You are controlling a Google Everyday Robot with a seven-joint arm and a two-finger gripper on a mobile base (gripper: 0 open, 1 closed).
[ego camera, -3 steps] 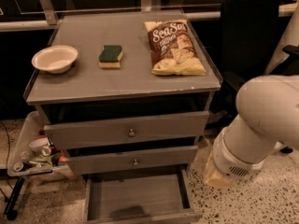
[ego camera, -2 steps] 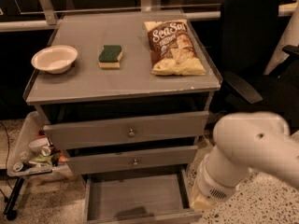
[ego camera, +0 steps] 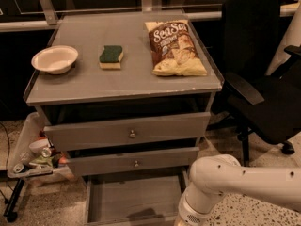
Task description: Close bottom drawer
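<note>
The bottom drawer [ego camera: 134,199] sits pulled well out at the cabinet's [ego camera: 122,86] foot, its shallow grey inside showing, so the closing is not yet done; just right of it the arm [ego camera: 235,180] reaches down, its gripper hidden below the picture's edge, grip cannot be told

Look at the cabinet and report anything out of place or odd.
The bottom drawer stands pulled far out, its floor exposed, unlike the two drawers above. The robot arm bends low at its right; the pincer is not in view.
</note>
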